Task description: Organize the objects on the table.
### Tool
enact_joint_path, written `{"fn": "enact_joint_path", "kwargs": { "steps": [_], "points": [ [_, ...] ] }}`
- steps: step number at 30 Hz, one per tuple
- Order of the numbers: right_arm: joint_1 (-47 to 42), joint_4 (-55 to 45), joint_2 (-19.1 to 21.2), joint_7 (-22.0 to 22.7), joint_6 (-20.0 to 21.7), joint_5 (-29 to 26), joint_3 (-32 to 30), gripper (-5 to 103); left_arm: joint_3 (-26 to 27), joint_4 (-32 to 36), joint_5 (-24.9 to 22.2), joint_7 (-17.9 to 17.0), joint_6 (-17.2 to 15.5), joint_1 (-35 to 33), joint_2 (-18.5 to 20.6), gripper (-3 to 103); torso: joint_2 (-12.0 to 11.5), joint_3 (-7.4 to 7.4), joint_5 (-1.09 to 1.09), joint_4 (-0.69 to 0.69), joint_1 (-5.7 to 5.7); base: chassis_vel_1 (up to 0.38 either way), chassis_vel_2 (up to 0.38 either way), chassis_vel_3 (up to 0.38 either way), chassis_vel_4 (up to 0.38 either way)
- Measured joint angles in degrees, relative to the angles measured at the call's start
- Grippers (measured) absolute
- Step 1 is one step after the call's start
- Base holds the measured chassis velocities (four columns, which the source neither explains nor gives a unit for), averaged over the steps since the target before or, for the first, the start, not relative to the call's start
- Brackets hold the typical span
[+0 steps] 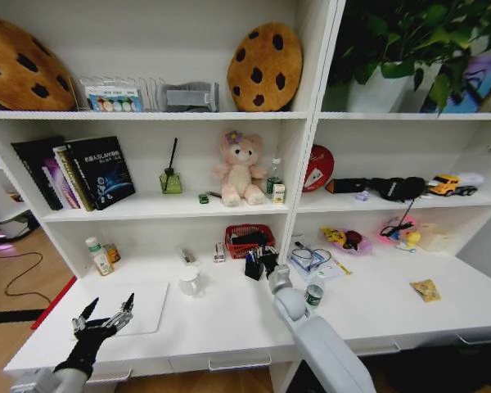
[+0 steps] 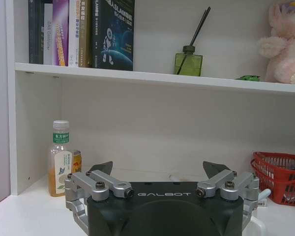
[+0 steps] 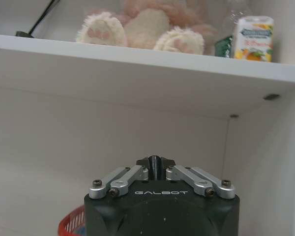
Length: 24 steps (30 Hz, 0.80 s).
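While hovering over the desk (image 1: pixel 229 327) near its left front edge, left hand (image 1: pixel 106 315) (image 2: pixel 158 172) with fingers wide apart, holding nothing. Right hand (image 1: pixel 277 277) (image 3: pixel 156 161) raised mid-desk beside the pen cup (image 1: pixel 254 265), fingers pressed together, empty. Can (image 1: pixel 313 295) just right of it; yellow packet (image 1: pixel 425 289) far right; red basket (image 1: pixel 249 239) behind.

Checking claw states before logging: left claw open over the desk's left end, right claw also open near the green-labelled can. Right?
Not quite. The right claw is shut, fingertips together, as the right wrist view shows. The rest holds: the left claw is open over the desk's left end, and the right one is near the green-labelled can.
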State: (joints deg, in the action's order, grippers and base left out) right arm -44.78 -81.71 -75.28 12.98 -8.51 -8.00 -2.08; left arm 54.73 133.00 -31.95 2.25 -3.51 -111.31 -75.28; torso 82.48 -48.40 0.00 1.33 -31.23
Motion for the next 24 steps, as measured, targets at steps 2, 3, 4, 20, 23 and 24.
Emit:
{"fn": "enact_joint_path", "kwargs": {
  "steps": [2,3,4,20,23,24],
  "points": [
    [2.84,3.79,-1.24,-0.89,-2.62,1.08,0.56,10,0.00,0.00,0.00,0.00,0.00,0.00,0.00,100,0.00,0.00,-0.02,0.01,0.00,0.000,0.000,0.000,0.000],
    [2.84,3.79,-1.24,-0.89,-2.62,1.08,0.56,10,0.00,0.00,0.00,0.00,0.00,0.00,0.00,100,0.00,0.00,-0.02,0.01,0.00,0.000,0.000,0.000,0.000],
    [3.85,5.34,-1.89,-1.24,-3.46,1.20,0.82,10,0.00,0.00,0.00,0.00,0.00,0.00,0.00,100,0.00,0.00,-0.01,0.01,0.00,0.000,0.000,0.000,0.000],
    [3.58,10.57,-4.15,-2.15,-4.86,-1.22,1.36,10,0.00,0.00,0.00,0.01,0.01,0.00,0.00,100,0.00,0.01,0.00,0.02,0.00,0.000,0.000,0.000,0.000],
    [2.41,9.07,-3.67,-2.06,-4.77,-1.17,1.09,10,0.00,0.00,0.00,0.01,0.00,0.00,0.00,100,0.01,0.01,0.00,0.02,0.01,0.000,0.000,0.000,0.000],
    [2.41,9.07,-3.67,-2.06,-4.77,-1.17,1.09,10,0.00,0.00,0.00,0.01,0.00,0.00,0.00,100,0.01,0.01,0.00,0.02,0.01,0.000,0.000,0.000,0.000]
  ]
}}
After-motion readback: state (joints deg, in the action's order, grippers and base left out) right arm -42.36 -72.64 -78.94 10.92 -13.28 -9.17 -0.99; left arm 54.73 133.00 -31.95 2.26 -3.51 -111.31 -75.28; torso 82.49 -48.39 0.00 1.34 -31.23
